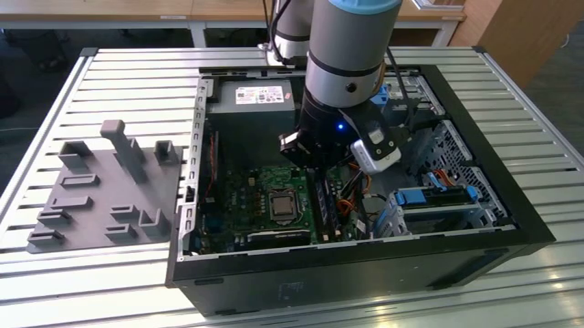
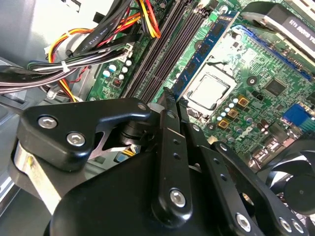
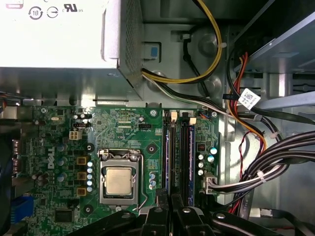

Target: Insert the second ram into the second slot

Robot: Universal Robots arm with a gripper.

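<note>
our claw [image 3: 170, 197] sits at one end of the second ram [image 3: 167, 157], which runs straight away from it beside the silver chip [image 3: 118, 181], and the claw is shut.

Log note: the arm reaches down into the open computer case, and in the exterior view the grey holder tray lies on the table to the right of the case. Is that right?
One detail is wrong. The arm does reach down into the open computer case, but the exterior view shows the grey holder tray lying on the table at that view's left of the case, not its right.
</note>
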